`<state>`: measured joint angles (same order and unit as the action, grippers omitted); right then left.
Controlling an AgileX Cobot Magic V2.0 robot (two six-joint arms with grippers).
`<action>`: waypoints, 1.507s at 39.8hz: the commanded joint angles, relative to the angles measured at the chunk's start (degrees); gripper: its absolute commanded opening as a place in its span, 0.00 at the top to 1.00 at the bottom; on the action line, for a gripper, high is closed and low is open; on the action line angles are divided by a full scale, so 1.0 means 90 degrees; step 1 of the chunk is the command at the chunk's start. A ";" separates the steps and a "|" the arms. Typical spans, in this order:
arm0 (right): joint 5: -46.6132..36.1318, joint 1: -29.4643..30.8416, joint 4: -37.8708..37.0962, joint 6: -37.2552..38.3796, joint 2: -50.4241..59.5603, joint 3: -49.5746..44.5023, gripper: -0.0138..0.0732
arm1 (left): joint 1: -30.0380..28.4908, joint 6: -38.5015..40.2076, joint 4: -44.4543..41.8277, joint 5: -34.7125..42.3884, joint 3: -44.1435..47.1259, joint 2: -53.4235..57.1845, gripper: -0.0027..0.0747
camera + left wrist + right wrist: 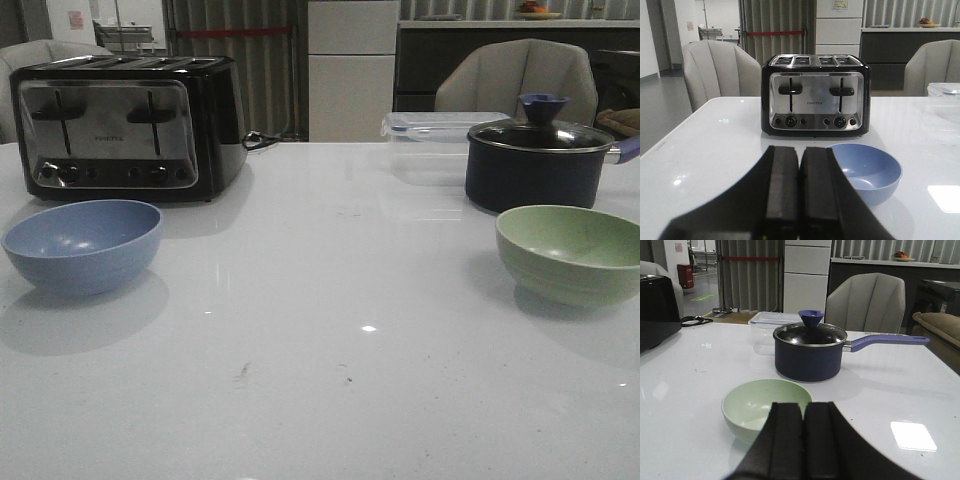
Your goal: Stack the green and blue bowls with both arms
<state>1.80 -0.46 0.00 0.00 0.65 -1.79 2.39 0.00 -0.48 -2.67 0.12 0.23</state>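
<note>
The dusty blue bowl stands upright on the white table at the left, in front of the toaster. The pale green bowl stands upright at the right, in front of the pot. Neither arm shows in the front view. In the left wrist view my left gripper is shut and empty, held short of the blue bowl, which lies just past its fingertips and to one side. In the right wrist view my right gripper is shut and empty, its fingertips short of the green bowl.
A black and silver toaster stands at the back left. A dark blue lidded pot with a long handle and a clear lidded plastic box stand at the back right. Chairs stand behind the table.
</note>
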 commanded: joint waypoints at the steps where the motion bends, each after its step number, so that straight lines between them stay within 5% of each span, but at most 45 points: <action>1: -0.0616 0.0032 0.0000 0.0000 0.0117 0.0041 0.77 | 0.0034 0.0000 0.0054 0.0561 0.0047 0.0121 0.85; 39: -0.0200 0.0025 0.0000 0.0000 0.0117 0.0428 0.77 | 0.0034 0.0000 0.0054 0.0939 -0.0455 0.0121 0.85; 60: 0.2430 0.0025 0.0000 0.0000 -0.1663 0.4198 0.77 | 0.0034 0.0000 0.0017 -0.1998 -0.4180 -0.1477 0.85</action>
<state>23.97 -0.46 0.00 0.00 -9.86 30.38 2.39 0.00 -0.48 -19.17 -32.15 -8.27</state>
